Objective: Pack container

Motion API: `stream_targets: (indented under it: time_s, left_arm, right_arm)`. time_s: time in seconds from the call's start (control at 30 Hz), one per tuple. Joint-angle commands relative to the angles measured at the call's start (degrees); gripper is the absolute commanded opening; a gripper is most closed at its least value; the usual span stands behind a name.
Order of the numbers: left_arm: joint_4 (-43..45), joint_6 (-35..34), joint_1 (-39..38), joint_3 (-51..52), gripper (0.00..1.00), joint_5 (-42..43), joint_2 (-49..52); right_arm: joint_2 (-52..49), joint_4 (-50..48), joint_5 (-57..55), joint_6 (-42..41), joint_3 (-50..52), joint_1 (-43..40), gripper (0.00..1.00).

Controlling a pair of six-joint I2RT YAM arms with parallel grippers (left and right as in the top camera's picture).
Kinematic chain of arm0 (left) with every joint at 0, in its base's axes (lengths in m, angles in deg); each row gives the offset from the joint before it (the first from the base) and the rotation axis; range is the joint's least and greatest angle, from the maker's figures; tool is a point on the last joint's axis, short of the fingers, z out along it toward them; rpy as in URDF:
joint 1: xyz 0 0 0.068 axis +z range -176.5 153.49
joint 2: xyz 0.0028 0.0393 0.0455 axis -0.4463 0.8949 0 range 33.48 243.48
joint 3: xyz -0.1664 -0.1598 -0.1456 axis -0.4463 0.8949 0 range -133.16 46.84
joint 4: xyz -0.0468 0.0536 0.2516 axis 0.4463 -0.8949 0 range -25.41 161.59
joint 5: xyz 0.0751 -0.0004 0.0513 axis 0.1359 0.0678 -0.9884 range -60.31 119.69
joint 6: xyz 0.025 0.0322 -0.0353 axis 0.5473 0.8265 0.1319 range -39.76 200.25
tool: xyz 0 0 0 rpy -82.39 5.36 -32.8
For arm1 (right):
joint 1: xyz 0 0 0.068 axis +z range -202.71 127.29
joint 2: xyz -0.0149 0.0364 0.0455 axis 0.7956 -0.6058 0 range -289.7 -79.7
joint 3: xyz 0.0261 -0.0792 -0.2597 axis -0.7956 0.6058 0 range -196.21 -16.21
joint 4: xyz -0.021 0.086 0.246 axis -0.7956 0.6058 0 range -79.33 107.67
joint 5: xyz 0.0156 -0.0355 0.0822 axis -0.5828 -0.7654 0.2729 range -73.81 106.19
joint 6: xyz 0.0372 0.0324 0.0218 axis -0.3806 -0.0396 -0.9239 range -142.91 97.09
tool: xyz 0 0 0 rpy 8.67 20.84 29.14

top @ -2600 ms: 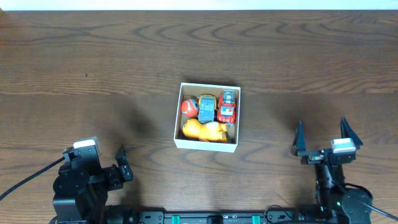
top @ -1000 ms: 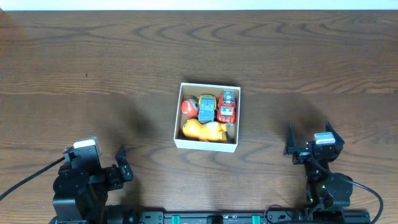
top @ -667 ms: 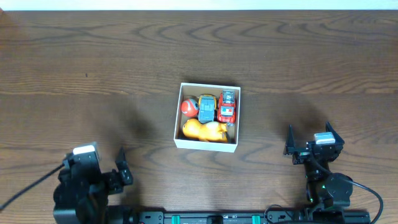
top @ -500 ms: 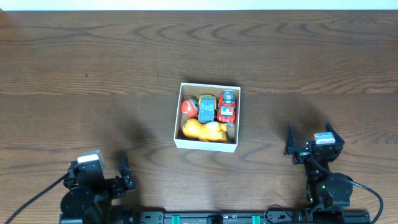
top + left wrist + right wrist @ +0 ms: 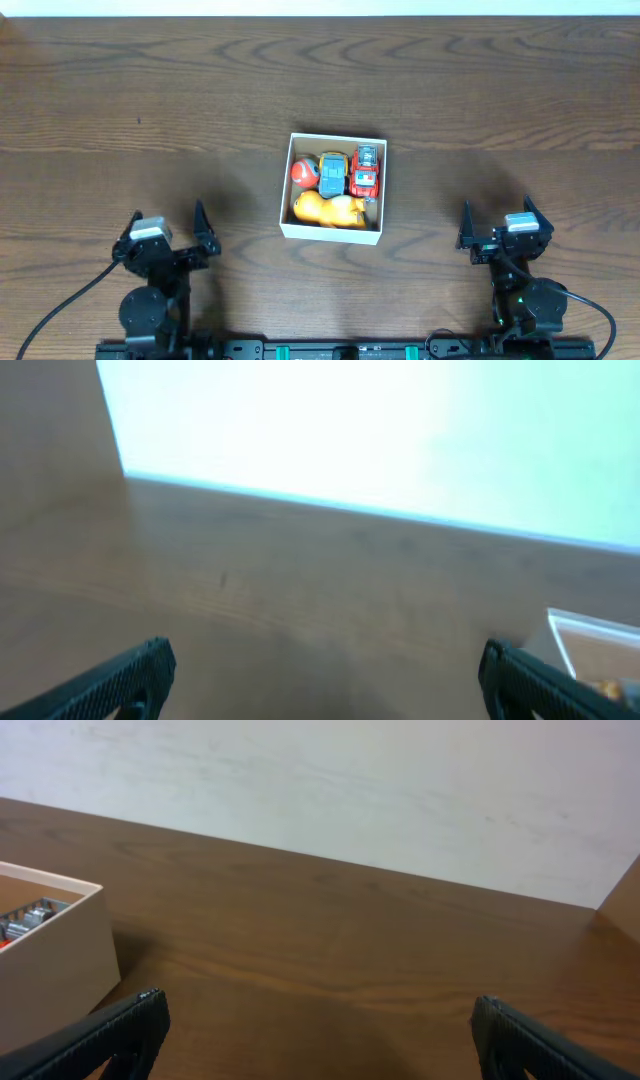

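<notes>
The container [image 5: 331, 232] — a small square white box, low-walled, brown inside, packed with toys [image 5: 330, 190] — sits central on the table [image 5: 120, 90]. Left gripper [image 5: 168, 214] and right gripper [image 5: 497, 208] stand well apart, fingers spread.

Worktop: a dark brown wood-grain surface [image 5: 450, 90] is seen filling nearly the whole overhead view, with long wavy grain lines drawn from side to side.
Far edge: a narrow pale strip [image 5: 320, 7] is seen along the top of the overhead view, beyond the worktop.
Wall: a plain off-white wall [image 5: 350, 790] with faint scuffs is shown behind the worktop in the right wrist view; in the left wrist view it is washed out to glare.
Side panel: a brown upright panel [image 5: 622, 885] is seen at the right edge of the right wrist view.
Light: soft and even; only faint, blurred shadows are cast on the worktop.
</notes>
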Motion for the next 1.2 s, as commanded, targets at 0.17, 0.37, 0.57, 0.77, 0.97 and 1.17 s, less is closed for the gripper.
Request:
stream_targets:
  time_s: [0.17, 0.37, 0.57, 0.77, 0.97, 1.17]
  left_arm:
    - [14.19, 1.22, 0.28, 10.58, 0.98, -0.17, -0.50]
    - [5.92, 1.03, 0.22, 10.54, 0.98, 0.13, -0.50]
    - [5.81, 1.05, 0.22, 10.54, 0.98, 0.13, -0.48]
    - [5.81, 1.05, 0.22, 10.54, 0.98, 0.13, -0.37]
    - [5.81, 1.03, 0.22, 10.54, 0.98, 0.13, -0.37]
    - [5.81, 1.05, 0.22, 10.54, 0.98, 0.13, -0.37]
  right_arm:
    - [0.37, 0.22, 0.20, 0.63, 0.09, -0.48, 0.99]
    - [0.37, 0.22, 0.20, 0.63, 0.09, -0.48, 0.99]
    - [0.37, 0.22, 0.20, 0.63, 0.09, -0.48, 0.99]
    - [0.37, 0.22, 0.20, 0.63, 0.09, -0.48, 0.99]
    - [0.37, 0.22, 0.20, 0.63, 0.09, -0.48, 0.99]
    - [0.37, 0.22, 0.22, 0.63, 0.09, -0.48, 0.99]
